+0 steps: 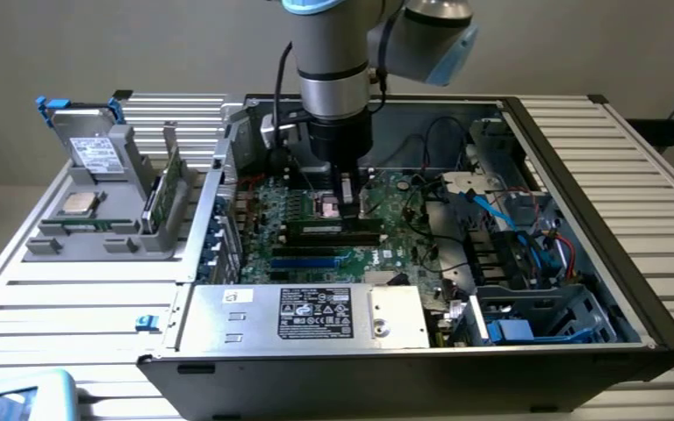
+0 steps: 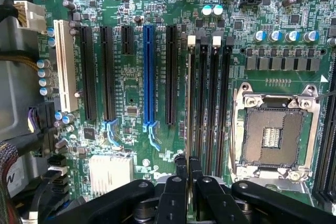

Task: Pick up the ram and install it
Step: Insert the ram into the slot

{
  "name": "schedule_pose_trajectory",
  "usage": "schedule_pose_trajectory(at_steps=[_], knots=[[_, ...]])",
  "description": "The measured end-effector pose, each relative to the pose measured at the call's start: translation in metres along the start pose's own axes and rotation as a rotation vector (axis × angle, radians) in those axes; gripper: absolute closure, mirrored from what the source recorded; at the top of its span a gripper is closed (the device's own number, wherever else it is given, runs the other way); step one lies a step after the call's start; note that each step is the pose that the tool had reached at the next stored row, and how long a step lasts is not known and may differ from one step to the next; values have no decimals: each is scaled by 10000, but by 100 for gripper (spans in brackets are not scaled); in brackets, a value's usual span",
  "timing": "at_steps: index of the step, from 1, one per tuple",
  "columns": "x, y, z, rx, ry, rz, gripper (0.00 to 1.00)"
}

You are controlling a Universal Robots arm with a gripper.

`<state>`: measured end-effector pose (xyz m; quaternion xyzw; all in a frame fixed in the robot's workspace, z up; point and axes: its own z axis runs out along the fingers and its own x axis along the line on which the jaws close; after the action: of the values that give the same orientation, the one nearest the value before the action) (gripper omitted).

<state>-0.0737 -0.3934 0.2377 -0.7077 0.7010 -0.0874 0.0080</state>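
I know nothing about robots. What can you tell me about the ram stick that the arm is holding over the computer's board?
The ram is seen edge-on in the wrist view: a long, thin, pale green strip standing upright on its long edge. It runs along the outermost of the four black memory slots, on the side nearest a long black card slot. The gripper is shut on it, one finger against each face. Whether it is seated in the slot cannot be told.

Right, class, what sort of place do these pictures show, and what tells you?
Probably a robotics lab or test bench for computer assembly: a robot arm reaches into an open computer case on a slatted table, with spare parts in a grey stand beside it.
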Motion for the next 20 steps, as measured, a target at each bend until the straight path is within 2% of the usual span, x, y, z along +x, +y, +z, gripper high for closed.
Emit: schedule_pose_trajectory(at_steps=[7,15,16,19,20], knots=[[-3,21,19,17,27,191,87],[-3,24,24,25,27,212,87],[-2,24,24,26,20,199,87],[2,25,26,32,-93,170,87],[8,24,25,31,-108,169,87]])
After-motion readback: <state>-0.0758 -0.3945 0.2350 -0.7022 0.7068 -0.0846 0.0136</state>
